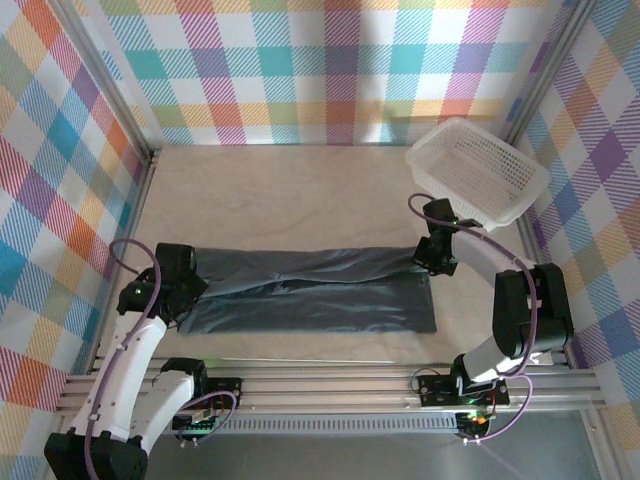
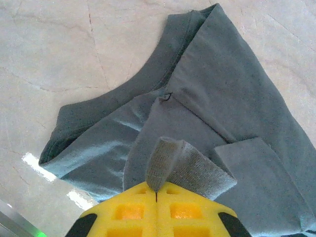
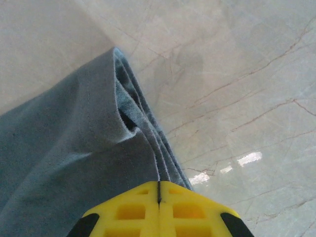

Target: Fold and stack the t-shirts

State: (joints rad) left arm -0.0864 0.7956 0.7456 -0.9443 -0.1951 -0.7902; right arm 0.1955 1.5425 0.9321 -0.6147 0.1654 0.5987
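A dark slate-grey t-shirt (image 1: 320,290) lies folded into a long band across the table, from left to right. My left gripper (image 1: 178,285) is shut on its left end; in the left wrist view a pinched fold of cloth (image 2: 168,163) stands up from the yellow jaws, with the collar (image 2: 133,84) beyond. My right gripper (image 1: 436,255) is shut on the t-shirt's far right corner, where layered hems (image 3: 148,133) run into the closed yellow jaws. That corner is lifted slightly and the cloth between the grippers is stretched.
A white mesh basket (image 1: 478,170) stands tilted at the back right, close behind the right gripper. Bare beige tabletop (image 1: 280,190) lies behind the shirt. An aluminium rail (image 1: 330,385) runs along the near edge, and checked walls close in the sides.
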